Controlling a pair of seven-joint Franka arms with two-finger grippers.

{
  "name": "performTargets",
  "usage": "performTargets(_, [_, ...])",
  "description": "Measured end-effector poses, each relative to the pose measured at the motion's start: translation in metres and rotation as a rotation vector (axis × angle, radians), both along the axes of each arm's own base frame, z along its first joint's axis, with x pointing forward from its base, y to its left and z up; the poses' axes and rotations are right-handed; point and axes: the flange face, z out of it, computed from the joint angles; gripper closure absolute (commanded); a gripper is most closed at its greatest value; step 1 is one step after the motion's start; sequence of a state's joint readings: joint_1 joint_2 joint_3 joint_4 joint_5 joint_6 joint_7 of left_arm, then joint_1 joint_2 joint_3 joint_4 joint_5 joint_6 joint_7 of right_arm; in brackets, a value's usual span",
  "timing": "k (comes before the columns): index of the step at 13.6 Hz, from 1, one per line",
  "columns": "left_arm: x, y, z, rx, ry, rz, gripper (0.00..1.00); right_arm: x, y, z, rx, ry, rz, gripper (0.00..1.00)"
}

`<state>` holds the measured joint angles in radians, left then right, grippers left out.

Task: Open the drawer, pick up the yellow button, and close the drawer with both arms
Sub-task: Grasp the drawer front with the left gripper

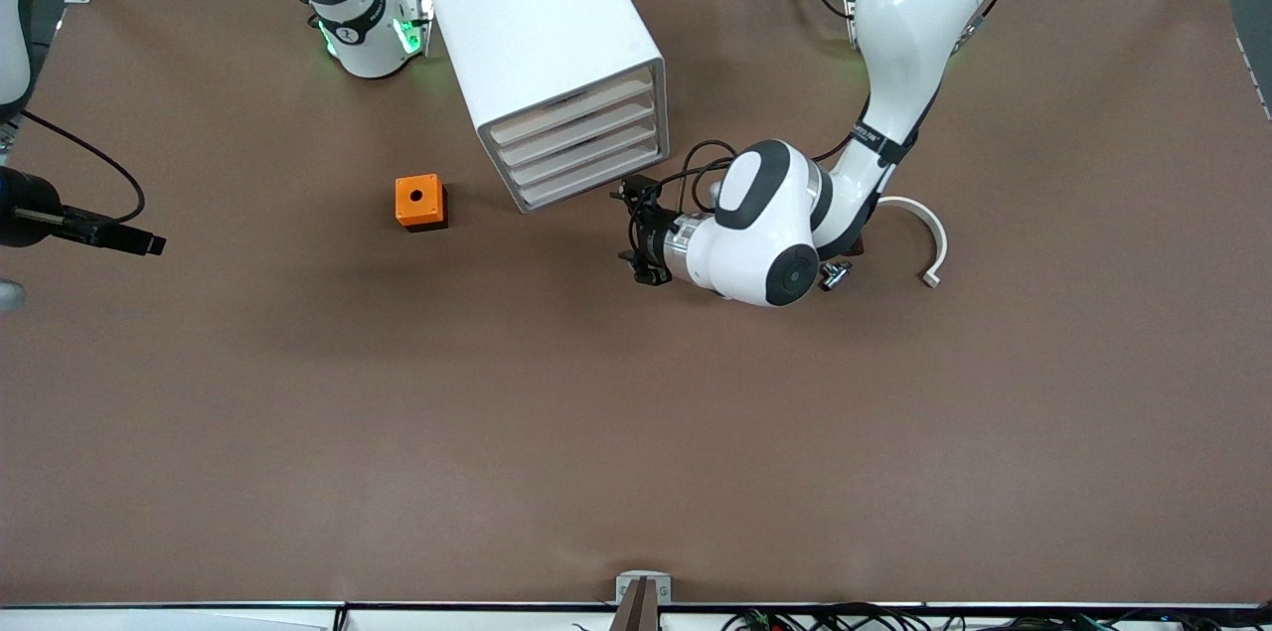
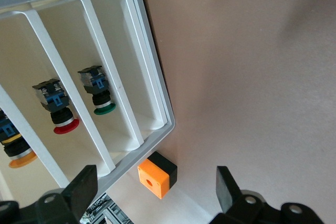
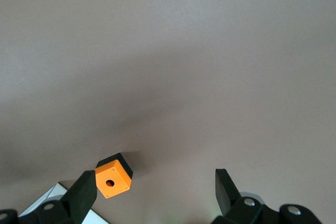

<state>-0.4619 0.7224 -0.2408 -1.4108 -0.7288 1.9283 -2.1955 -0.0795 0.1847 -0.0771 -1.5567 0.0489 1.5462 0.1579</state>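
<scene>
The white cabinet [image 1: 542,35] stands near the robots' bases, and its four off-white drawer slots are open at the front. My left gripper [image 1: 636,236] hovers low in front of the drawers, open and empty. The left wrist view looks into the drawer slots [image 2: 79,61], with its gripper [image 2: 155,184] wide open. An orange-capped button [image 2: 20,157] lies there, cut off by the picture's edge, beside a red-capped one [image 2: 64,123] and a green-capped one [image 2: 103,109]. My right gripper [image 3: 155,182] is open and empty, high above the table near the orange cube [image 3: 112,180].
The orange cube with a round hole [image 1: 420,202] sits on the brown table [image 1: 636,432] beside the cabinet, toward the right arm's end; it also shows in the left wrist view [image 2: 156,177]. A white curved strip [image 1: 922,236] and a small metal piece [image 1: 835,275] lie by the left arm.
</scene>
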Motion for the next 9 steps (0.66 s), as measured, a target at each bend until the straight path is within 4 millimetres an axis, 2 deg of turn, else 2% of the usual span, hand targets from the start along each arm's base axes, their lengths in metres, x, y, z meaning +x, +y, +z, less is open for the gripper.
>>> performTargets(5, [-0.029, -0.018, -0.01, 0.022, 0.132, -0.042, 0.01, 0.002, 0.014, 0.0, -0.005, 0.004, -0.039, 0.0])
performTargets(7, [-0.038, -0.021, -0.011, 0.051, 0.193, -0.053, 0.05, 0.003, 0.027, 0.0, -0.015, 0.008, -0.068, 0.0])
performTargets(9, [-0.045, -0.021, -0.01, 0.058, 0.264, -0.054, 0.13, 0.004, 0.038, 0.0, -0.021, 0.009, -0.082, 0.0])
